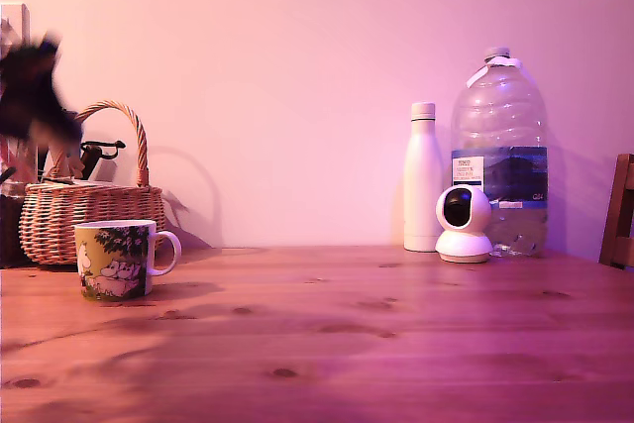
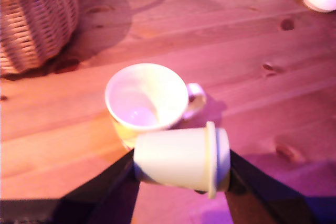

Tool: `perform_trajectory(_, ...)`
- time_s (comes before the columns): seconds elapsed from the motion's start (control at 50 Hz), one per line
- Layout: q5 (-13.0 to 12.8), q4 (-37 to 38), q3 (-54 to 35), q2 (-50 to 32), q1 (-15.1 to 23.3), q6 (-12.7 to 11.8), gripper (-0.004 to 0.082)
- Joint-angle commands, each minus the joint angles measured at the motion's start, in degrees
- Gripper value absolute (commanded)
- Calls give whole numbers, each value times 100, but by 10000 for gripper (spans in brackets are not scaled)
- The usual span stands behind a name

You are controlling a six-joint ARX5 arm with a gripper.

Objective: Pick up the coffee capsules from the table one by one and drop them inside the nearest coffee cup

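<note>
**Capsule held above the mug**

The wrist view shows the gripper (image 2: 181,163) with its two dark fingers (image 2: 113,182) clamped on a coffee capsule (image 2: 181,158). The capsule lies sideways between them, its pale tapered body and flanged rim in plain sight, raised off the table (image 2: 252,45) and overlapping the near edge of the coffee cup (image 2: 147,98) in this view. The cup stands upright with its white interior showing nothing inside and its handle turned away from the wicker basket (image 2: 34,19).

In the exterior view the cup (image 1: 117,260) stands on the table (image 1: 396,344) just in front of the basket (image 1: 84,200). The arm appears only as a dark blur (image 1: 35,91) above the basket and the cup. Well apart from the cup, toward the exterior view's right, stand a white bottle (image 1: 423,177), a small white camera (image 1: 464,223) and a large clear water jug (image 1: 500,151), close together by the wall (image 1: 297,66).
</note>
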Motion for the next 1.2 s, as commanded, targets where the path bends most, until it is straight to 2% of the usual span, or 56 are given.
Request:
perform_trajectory(0.0, 9, -227, 225, 367, -20, 46, 128)
perform_trajectory(0.36, -15, -1587, 1884, 1884, -111, 50, 128)
perform_trajectory(0.6, -385, -2190, 2608, 2463, -205, 114, 128)
perform_trajectory(0.72, -496, -2269, 2730, 2542, -275, 138, 128)
perform_trajectory(1.1, -560, -2297, 2732, 2542, -345, 151, 135)
perform_trajectory(1.18, -664, -2297, 2730, 2544, -343, 149, 186)
